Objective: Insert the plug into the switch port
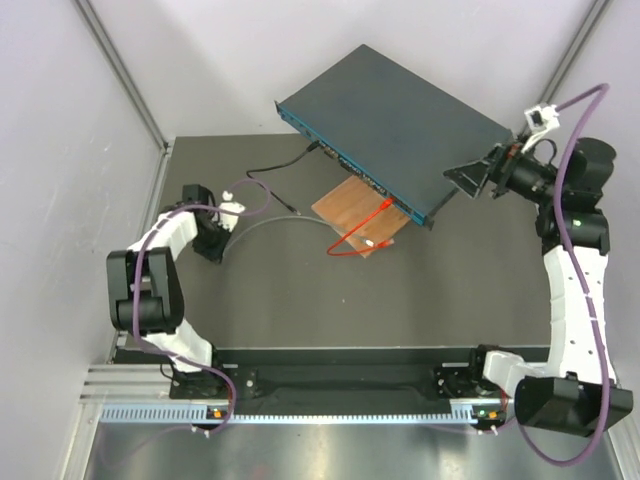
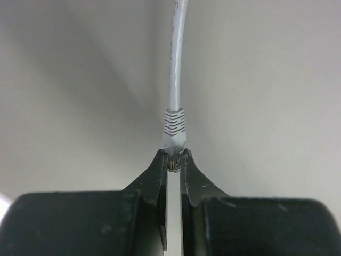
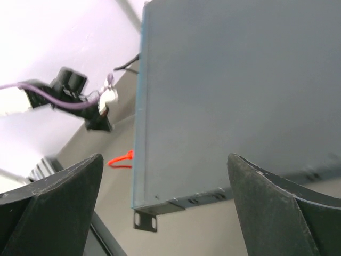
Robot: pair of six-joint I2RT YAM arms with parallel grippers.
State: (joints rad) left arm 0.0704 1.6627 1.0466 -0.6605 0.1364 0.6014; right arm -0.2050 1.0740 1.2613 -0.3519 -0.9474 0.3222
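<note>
Left hand (image 2: 174,160) clenched on grey connector (image 2: 175,132) near left edge of counter (image 1: 300,310), right hand (image 3: 165,160) released wide at right end of switch box (image 1: 400,120), plug (image 1: 388,206) lying on wooden board (image 1: 350,212) just before switch port (image 1: 350,165) row.

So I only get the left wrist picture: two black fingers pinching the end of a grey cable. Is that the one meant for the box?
Observer: No. The left gripper has the grey connector. The top view shows a red cable lying on a wooden board in front of the switch, and nothing is holding it.
Visitor: And the other arm?
Observer: The right gripper is open at the switch's right end.
Visitor: Is anything plugged in?
Observer: A black cable runs to the left part of the switch's front face. I cannot tell whether it is seated.
</note>
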